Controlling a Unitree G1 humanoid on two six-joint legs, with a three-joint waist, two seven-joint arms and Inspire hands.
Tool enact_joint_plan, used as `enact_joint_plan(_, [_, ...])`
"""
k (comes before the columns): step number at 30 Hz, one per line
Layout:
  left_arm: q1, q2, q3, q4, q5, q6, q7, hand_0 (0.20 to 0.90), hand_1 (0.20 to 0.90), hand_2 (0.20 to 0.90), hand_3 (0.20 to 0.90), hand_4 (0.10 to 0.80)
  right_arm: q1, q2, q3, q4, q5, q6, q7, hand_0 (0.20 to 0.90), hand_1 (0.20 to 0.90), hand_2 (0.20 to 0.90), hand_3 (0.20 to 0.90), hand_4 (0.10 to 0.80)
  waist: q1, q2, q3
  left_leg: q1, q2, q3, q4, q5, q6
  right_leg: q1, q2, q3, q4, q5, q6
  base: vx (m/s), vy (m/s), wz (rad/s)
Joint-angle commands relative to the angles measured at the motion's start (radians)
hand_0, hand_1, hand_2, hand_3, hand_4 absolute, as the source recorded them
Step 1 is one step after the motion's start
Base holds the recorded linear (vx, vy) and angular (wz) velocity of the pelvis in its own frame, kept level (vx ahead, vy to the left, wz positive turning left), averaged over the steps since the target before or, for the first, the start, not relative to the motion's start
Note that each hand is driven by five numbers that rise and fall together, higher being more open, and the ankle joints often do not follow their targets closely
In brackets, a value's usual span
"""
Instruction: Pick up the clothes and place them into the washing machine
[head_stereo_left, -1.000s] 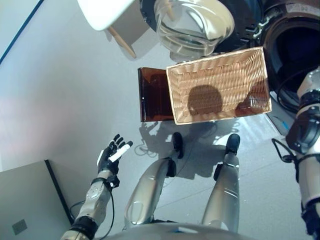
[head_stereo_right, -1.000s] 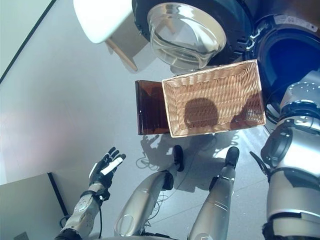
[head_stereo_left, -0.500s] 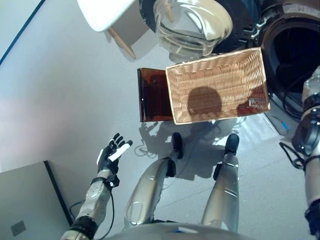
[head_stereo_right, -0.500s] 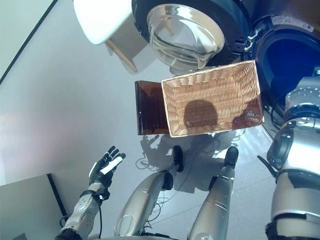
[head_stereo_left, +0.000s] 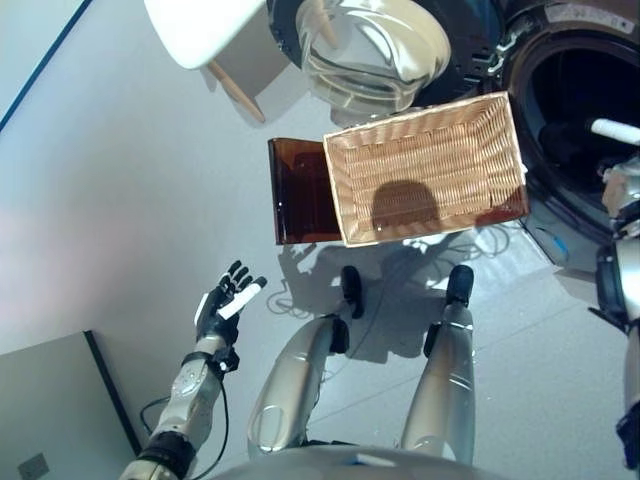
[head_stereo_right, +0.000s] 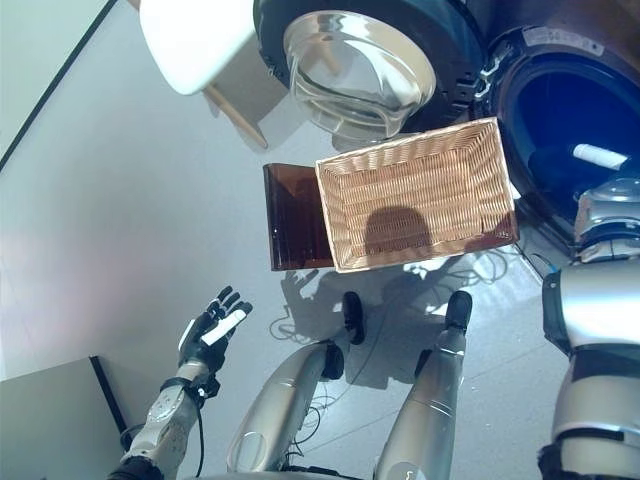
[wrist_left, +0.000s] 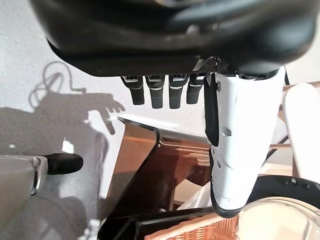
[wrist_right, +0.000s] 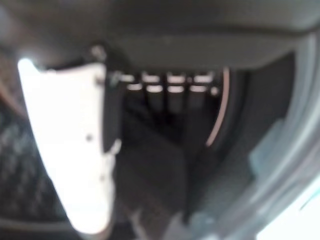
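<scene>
The shallow wicker basket rests on the low dark brown box beside the washing machine; its inside is bare wicker. The machine's door hangs open and the dark drum mouth faces me at the upper right. My right hand reaches into the drum mouth, white thumb showing. In the right wrist view its fingers are straight, with a dark blurred mass past them inside the drum. My left hand is open and empty, low over the floor at the lower left.
A white seat with wooden legs stands left of the machine door. A grey cabinet fills the lower left corner. Grey floor lies between my left hand and the box.
My right arm has moved down and away from the basket's right end, and its hand now sits in the drum mouth. The view has shifted slightly. The left hand has not moved.
</scene>
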Motion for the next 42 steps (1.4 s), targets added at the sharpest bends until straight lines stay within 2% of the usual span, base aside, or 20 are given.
enact_joint_plan(1, [0.089,0.079,0.079,-0.011,0.006,-0.057,-0.007,0.900,0.900,0.900,0.900,0.800,-0.132,-0.197,0.259,-0.092,-0.274,-0.070,-0.099,0.900,0.900,0.900,0.900,0.800,0.039,-0.022,-0.104,-0.005,0.012,-0.028,-0.143,0.104,-0.109,-0.043,0.083,-0.047,0.189,-0.128,-0.081,0.002,0.020,0.03])
enact_joint_plan(12, [0.079,0.054,0.095,0.005,0.025,-0.073,0.004,0.900,0.900,0.900,0.900,0.800,-0.042,-0.163,0.195,-0.209,-0.371,-0.075,-0.148,0.900,0.900,0.900,0.900,0.800,0.040,-0.025,-0.106,0.000,0.008,-0.033,-0.145,0.104,-0.106,-0.037,0.082,-0.047,0.189,-0.128,-0.078,0.000,0.003,0.00])
enact_joint_plan(21, [0.059,0.020,0.133,0.026,0.051,-0.103,0.038,0.900,0.900,0.900,0.900,0.800,0.211,-0.028,-0.046,-0.509,-0.466,-0.071,-0.261,0.900,0.900,0.900,0.900,0.800,0.029,-0.020,-0.088,-0.004,0.011,-0.025,-0.138,0.096,-0.102,-0.037,0.085,-0.040,0.188,-0.129,-0.080,-0.003,0.010,-0.03])
enact_joint_plan(24, [0.057,0.016,0.133,0.030,0.057,-0.108,0.044,0.900,0.900,0.900,0.900,0.800,0.256,0.000,-0.089,-0.551,-0.480,-0.071,-0.283,0.900,0.900,0.900,0.900,0.800,0.027,-0.018,-0.086,-0.004,0.011,-0.024,-0.136,0.094,-0.100,-0.037,0.084,-0.038,0.189,-0.128,-0.080,0.000,0.000,0.00])
enact_joint_plan(27, [0.051,0.007,0.135,0.033,0.063,-0.115,0.054,0.900,0.900,0.900,0.900,0.800,0.334,0.072,-0.142,-0.611,-0.505,-0.074,-0.306,0.900,0.900,0.900,0.900,0.800,0.029,-0.014,-0.083,-0.007,0.011,-0.022,-0.132,0.092,-0.099,-0.040,0.081,-0.038,0.192,-0.130,-0.079,0.000,0.000,0.00])
enact_joint_plan(32, [0.045,0.002,0.135,0.041,0.065,-0.119,0.062,0.900,0.900,0.900,0.900,0.800,0.375,0.127,-0.171,-0.645,-0.501,-0.080,-0.306,0.900,0.900,0.900,0.900,0.800,0.028,-0.015,-0.080,-0.010,0.013,-0.018,-0.129,0.091,-0.098,-0.042,0.081,-0.036,0.194,-0.130,-0.079,-0.001,0.001,-0.01])
enact_joint_plan(33, [0.043,-0.001,0.138,0.046,0.065,-0.120,0.067,0.900,0.900,0.900,0.900,0.800,0.404,0.169,-0.175,-0.666,-0.499,-0.087,-0.304,0.900,0.900,0.900,0.900,0.800,0.027,-0.017,-0.077,-0.011,0.015,-0.016,-0.127,0.089,-0.097,-0.043,0.081,-0.034,0.193,-0.128,-0.080,0.000,0.000,0.00])
enact_joint_plan(42, [0.043,-0.006,0.145,0.047,0.068,-0.127,0.081,0.900,0.900,0.900,0.900,0.800,0.457,0.277,-0.165,-0.707,-0.488,-0.116,-0.285,0.900,0.900,0.900,0.900,0.800,0.021,-0.019,-0.066,-0.017,0.017,-0.007,-0.122,0.088,-0.094,-0.047,0.081,-0.031,0.194,-0.125,-0.083,-0.001,0.002,-0.01])
